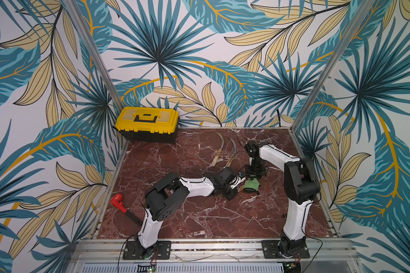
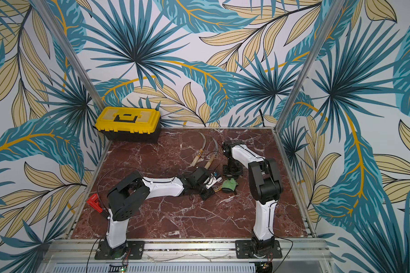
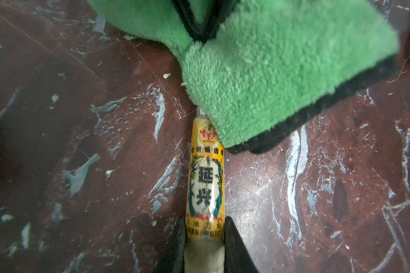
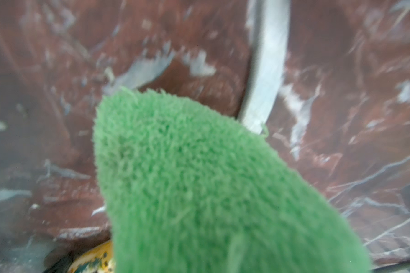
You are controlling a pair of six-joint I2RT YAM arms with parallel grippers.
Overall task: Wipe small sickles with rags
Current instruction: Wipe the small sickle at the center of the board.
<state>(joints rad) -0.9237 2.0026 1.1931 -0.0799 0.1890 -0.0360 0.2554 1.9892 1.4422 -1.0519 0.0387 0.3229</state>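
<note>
My left gripper (image 3: pixel 205 227) is shut on the pale wooden handle of a small sickle (image 3: pixel 205 184) with an orange label, held low over the marble table. The green rag (image 3: pixel 258 78) with its dark edge is draped over that sickle where blade meets handle. My right gripper (image 1: pixel 253 180) points down from above, shut on the rag (image 1: pixel 251 185); the rag (image 4: pixel 211 177) hides its fingers in the right wrist view. The grey blade (image 4: pixel 265 71) runs out beyond the cloth. Two more small sickles (image 1: pixel 219 147) (image 1: pixel 232 153) lie side by side behind the arms, seen in both top views.
A yellow toolbox (image 1: pixel 147 123) stands at the back left corner. A red-handled wrench (image 1: pixel 123 208) lies at the table's left edge beside the left arm's base. Metal frame posts and patterned walls close in the table (image 1: pixel 199 212).
</note>
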